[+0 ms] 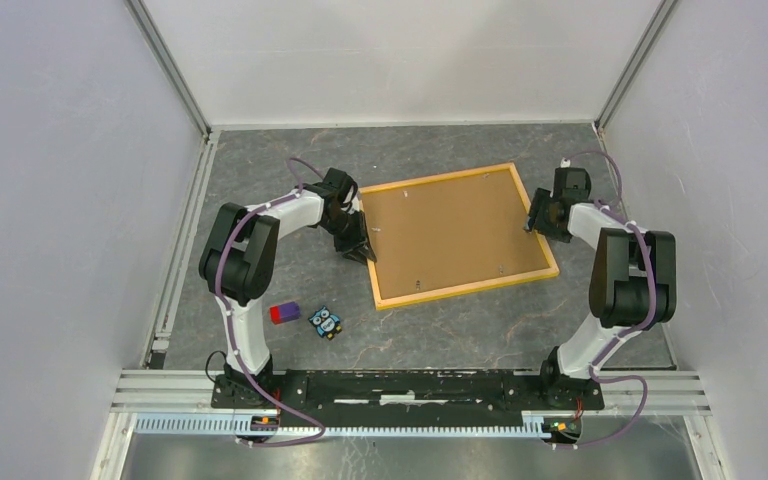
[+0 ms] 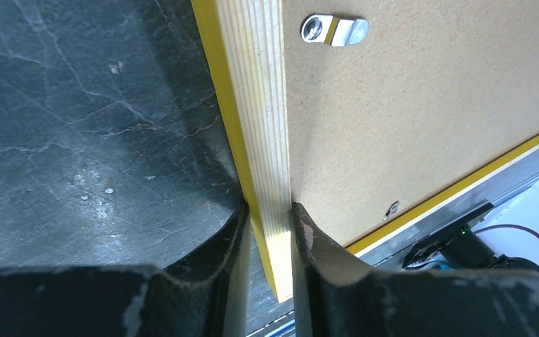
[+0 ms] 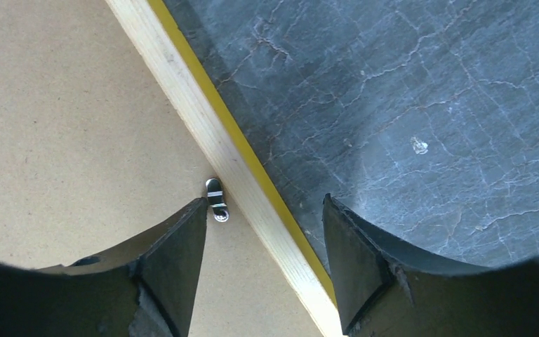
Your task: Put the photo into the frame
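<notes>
Yellow-edged wooden frame (image 1: 467, 287) lies back-up at the centre of the grey bench (image 1: 440, 335), with a brown backing board (image 1: 450, 230) seated in it. Left gripper (image 2: 268, 217) pinches the frame's left rail, both fingers on the wood. Right gripper (image 3: 263, 210) stands wide, straddling the right rail, one finger over the board and one over the bench.

The frame (image 1: 465, 288) lies back up, its front face hidden against the table (image 1: 440, 335).

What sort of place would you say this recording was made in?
Probably a robotics lab test cell: plain white walls enclose a grey table, two arms are bolted to an aluminium rail at its near edge, and a frame lies there as a work piece.
</notes>
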You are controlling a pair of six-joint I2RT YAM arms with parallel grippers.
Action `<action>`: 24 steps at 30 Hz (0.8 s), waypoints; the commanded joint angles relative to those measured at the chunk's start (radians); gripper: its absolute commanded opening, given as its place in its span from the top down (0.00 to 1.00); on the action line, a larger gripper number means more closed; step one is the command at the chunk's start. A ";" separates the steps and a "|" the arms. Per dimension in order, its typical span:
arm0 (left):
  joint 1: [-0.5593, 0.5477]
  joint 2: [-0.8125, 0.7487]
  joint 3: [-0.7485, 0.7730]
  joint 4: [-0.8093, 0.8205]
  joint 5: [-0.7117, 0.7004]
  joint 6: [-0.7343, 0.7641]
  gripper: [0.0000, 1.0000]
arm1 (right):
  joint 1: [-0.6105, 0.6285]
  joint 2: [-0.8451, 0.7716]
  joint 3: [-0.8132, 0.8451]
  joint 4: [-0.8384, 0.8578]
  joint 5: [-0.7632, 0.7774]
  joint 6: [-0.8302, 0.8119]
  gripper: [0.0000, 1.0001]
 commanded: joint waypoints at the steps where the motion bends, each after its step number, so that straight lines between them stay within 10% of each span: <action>1: 0.004 0.040 -0.005 -0.047 -0.026 0.050 0.79 | 0.011 0.024 0.021 -0.052 0.048 0.009 0.37; 12: 0.001 0.044 -0.002 -0.047 -0.020 0.047 0.80 | 0.019 -0.019 -0.039 -0.029 0.005 0.019 0.66; 20: 0.001 0.038 -0.002 -0.047 -0.015 0.046 0.80 | 0.019 -0.026 -0.053 -0.015 -0.011 0.019 0.68; 24: 0.001 0.035 -0.001 -0.048 -0.022 0.048 0.80 | 0.018 -0.031 -0.033 -0.033 -0.024 -0.005 0.53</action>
